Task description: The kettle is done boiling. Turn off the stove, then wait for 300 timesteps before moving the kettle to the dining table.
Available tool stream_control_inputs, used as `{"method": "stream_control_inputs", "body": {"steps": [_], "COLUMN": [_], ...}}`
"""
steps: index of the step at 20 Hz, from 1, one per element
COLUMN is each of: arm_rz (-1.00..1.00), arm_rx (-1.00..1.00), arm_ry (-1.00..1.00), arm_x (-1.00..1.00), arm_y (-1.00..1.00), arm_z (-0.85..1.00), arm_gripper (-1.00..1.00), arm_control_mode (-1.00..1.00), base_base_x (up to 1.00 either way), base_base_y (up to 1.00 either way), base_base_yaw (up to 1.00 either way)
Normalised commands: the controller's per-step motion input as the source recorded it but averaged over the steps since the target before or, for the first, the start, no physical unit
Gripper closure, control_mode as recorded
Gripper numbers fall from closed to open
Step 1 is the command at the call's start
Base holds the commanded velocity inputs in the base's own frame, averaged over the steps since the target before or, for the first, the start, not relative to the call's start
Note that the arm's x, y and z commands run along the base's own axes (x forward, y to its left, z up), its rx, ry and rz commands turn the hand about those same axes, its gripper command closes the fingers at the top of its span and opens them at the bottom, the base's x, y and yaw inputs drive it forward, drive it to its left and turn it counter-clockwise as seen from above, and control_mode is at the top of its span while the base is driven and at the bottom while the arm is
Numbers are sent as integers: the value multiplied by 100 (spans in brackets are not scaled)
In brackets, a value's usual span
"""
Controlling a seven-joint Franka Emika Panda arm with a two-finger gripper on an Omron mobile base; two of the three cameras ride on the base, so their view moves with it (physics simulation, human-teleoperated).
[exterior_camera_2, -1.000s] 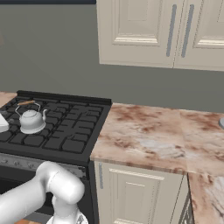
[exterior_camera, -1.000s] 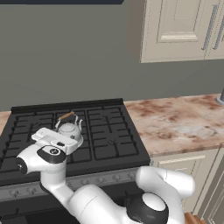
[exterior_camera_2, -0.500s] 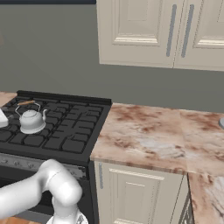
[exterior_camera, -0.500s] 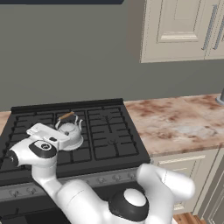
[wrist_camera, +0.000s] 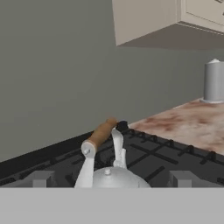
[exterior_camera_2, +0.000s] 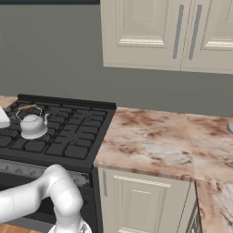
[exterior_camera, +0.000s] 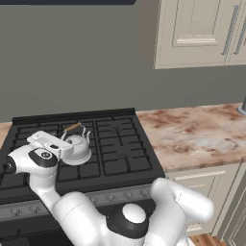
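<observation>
The silver-grey kettle (exterior_camera: 77, 147) stands on the left grates of the black stove (exterior_camera: 120, 144). Its arched handle with the brown wooden bar (wrist_camera: 101, 132) rises over the lid. My gripper (exterior_camera: 60, 146) hovers level with the kettle on its left, pointing at it. In the hand view my gripper (wrist_camera: 111, 179) is open, and its grey fingertips (wrist_camera: 41, 178) stand wide apart on either side of the kettle lid (wrist_camera: 114, 176). The right base view has the kettle (exterior_camera_2: 32, 125) beside the white hand at the left edge. The dining table is out of view.
A marbled counter (exterior_camera: 197, 132) over cream cabinets adjoins the stove on the right. A grey metal canister (wrist_camera: 214, 81) stands at its far end. The knob strip (exterior_camera: 96, 197) runs along the stove front. Cream wall cabinets (exterior_camera_2: 173, 32) hang above.
My arm has swung to the left and a little up, bringing the hand level with the kettle's left side. The kettle has not moved.
</observation>
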Motion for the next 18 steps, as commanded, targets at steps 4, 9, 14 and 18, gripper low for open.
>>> {"method": "stream_control_inputs", "body": {"steps": [4, 9, 14, 18], "arm_rz": [0, 0, 0, 0], "arm_rx": [0, 0, 0, 0], "arm_ry": [3, 3, 4, 3], "arm_x": [23, 20, 21, 22], "arm_y": [4, 2, 0, 0], "arm_z": [-7, -14, -13, -9], "arm_gripper": [-100, -100, -100, -100], "arm_control_mode": [-100, -100, -100, -100], "base_base_x": [0, 0, 0, 0], "base_base_y": [0, 0, 0, 0], "base_base_yaw": [0, 0, 0, 0]}}
